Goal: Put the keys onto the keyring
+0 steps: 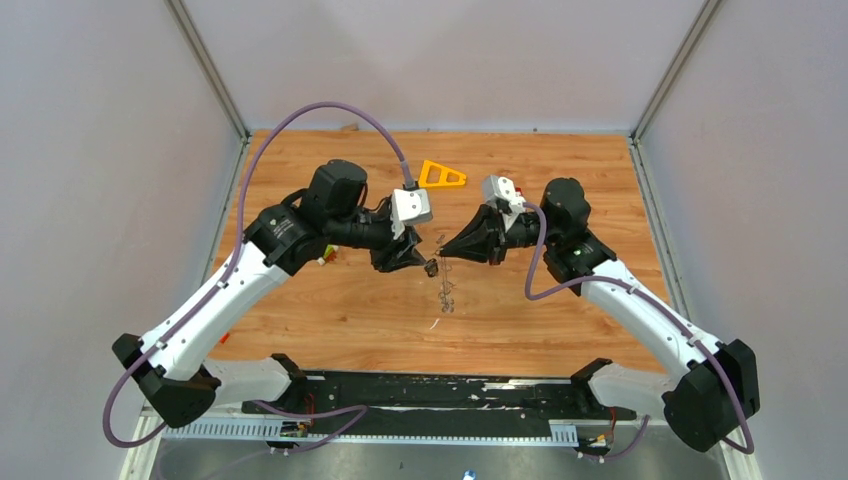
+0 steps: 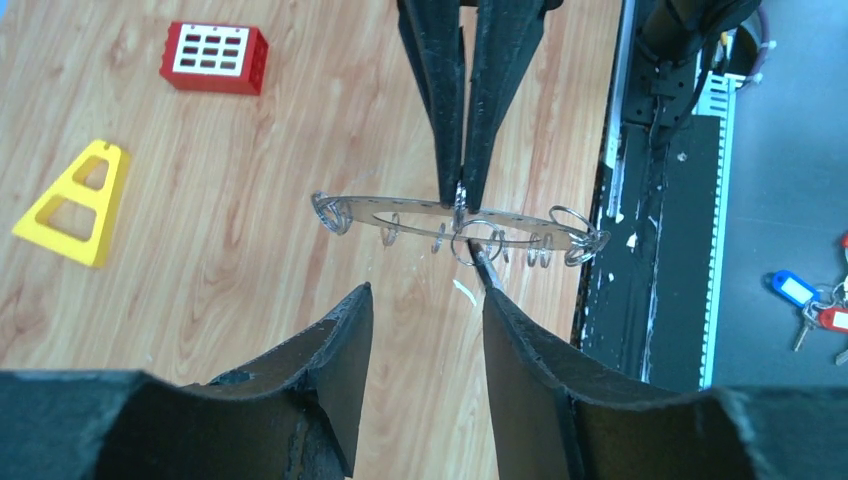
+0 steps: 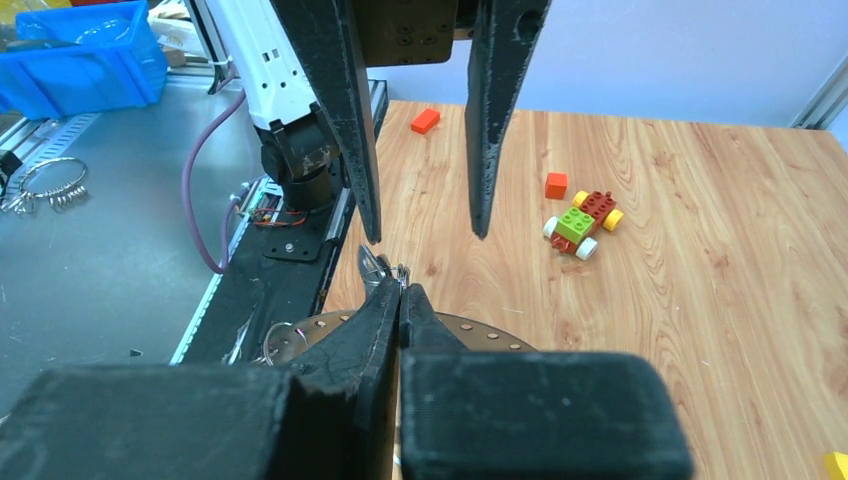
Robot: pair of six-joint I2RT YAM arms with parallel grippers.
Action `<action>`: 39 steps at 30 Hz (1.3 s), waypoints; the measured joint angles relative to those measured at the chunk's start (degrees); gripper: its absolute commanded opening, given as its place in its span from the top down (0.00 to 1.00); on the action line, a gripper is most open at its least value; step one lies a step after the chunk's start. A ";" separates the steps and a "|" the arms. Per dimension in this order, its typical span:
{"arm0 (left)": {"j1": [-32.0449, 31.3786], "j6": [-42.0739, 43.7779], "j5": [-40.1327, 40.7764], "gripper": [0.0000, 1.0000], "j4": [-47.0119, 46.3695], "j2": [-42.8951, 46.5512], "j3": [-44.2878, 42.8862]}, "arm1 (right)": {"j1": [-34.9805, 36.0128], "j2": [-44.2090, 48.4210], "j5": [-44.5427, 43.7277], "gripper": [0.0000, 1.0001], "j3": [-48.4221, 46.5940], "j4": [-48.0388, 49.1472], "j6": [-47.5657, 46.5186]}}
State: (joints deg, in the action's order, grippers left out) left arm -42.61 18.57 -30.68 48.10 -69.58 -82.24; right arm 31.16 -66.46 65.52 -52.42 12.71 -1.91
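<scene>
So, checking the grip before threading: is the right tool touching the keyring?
Touching. In the left wrist view the right tool pinches the keyring at its rim, no gap.

A yellow triangular frame (image 2: pixel 75 203) with two cut-outs lies on the wooden table (image 1: pixel 330 310), well apart from a red block (image 2: pixel 214 57) that has a white grid on top. Elsewhere on the wood are a brick-built toy car (image 3: pixel 583 224) (green and red body, yellow and white wheels), an orange cube (image 3: pixel 556 185) just beside it and an orange-red brick (image 3: pixel 425 121) farther off. On the grey bench (image 3: pixel 100 280) are a blue bin (image 3: pixel 75 62), a bunch of wire rings (image 3: pixel 45 183) and some tagged keys (image 2: pixel 795 287).
</scene>
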 measured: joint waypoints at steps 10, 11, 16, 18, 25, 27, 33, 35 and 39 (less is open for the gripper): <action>0.02 -0.31 -4.72 0.52 -8.63 0.33 4.50 | -0.22 0.02 -0.07 1.00 0.00 -2.84 -2.82; 0.02 -0.31 -5.01 0.52 -9.51 0.35 4.85 | -0.22 0.04 -0.07 1.00 0.00 -3.26 -3.17; 0.02 -0.28 -6.38 0.52 -12.59 0.50 6.67 | -0.22 0.04 -0.09 1.00 0.00 -4.48 -4.44; 0.02 -0.31 -6.97 0.54 -13.68 0.57 7.30 | -0.22 0.04 -0.09 1.00 0.00 -4.98 -4.72; 0.02 -0.48 -8.11 0.63 -15.43 0.61 8.81 | -0.22 0.20 -0.31 1.00 0.00 -6.25 -5.46; 0.02 -0.42 -8.11 0.63 -15.41 0.61 8.81 | -0.22 0.28 -0.44 1.00 0.00 -6.47 -5.70; 0.02 0.02 -8.09 0.66 -14.71 0.59 8.81 | -0.24 0.28 -0.50 1.00 0.00 -6.69 -6.23; 0.02 0.15 -8.11 0.68 -14.49 0.59 8.90 | -0.24 0.28 -0.50 1.00 0.00 -6.69 -6.38; 0.02 0.28 -8.11 0.70 -14.43 0.31 9.46 | -0.22 0.28 -0.52 1.00 0.00 -6.71 -6.43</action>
State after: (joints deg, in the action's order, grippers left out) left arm -42.59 18.85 -38.79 33.67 -69.28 -72.77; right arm 30.94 -66.17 64.99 -52.42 6.00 -8.34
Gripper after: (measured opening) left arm 0.316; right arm 0.013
